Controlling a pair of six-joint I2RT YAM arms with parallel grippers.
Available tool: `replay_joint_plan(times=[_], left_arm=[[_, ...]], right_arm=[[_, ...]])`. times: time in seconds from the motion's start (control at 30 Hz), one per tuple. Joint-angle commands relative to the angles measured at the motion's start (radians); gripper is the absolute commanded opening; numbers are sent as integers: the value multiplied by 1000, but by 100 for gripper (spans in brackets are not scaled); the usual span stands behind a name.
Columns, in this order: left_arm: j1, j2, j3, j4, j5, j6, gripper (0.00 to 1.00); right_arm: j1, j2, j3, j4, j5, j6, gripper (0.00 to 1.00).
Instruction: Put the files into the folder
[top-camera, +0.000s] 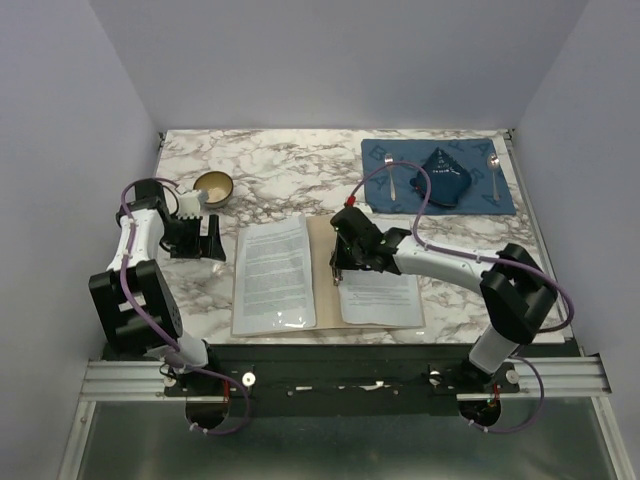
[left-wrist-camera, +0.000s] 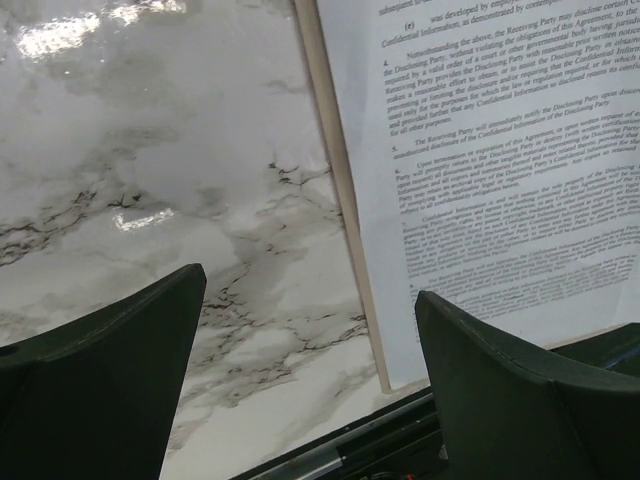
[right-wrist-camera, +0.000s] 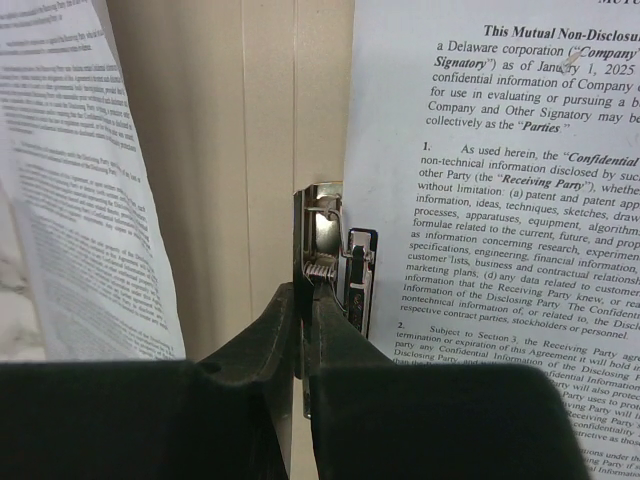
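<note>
Right gripper (right-wrist-camera: 305, 302), jaws pinched shut on folder's (top-camera: 322, 290) spine clip (right-wrist-camera: 335, 262), w/ files (top-camera: 378, 298) lying loose on both leaves; a slip off the lever could snap clip & crease sheets.

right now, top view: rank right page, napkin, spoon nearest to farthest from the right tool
1. right page, beside the right tool, which pinches the clip
2. napkin, back right on the mat
3. spoon, at the mat's far right edge
</note>
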Motion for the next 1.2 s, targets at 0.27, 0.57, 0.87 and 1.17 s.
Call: replay_joint_plan(times=[0.27, 0.57, 0.87, 1.17], left_arm=[[26, 111, 79, -31, 210, 41, 99], [37, 149, 66, -47, 314, 72, 99], [37, 183, 50, -67, 377, 95, 99], [37, 140, 62, -84, 412, 60, 99]], right_arm=[[-43, -136, -82, 170, -128, 90, 1], [-70, -139, -101, 250, -227, 139, 1], [-80, -127, -116, 302, -257, 174, 1], [-80, -70, -101, 313, -253, 177, 1]])
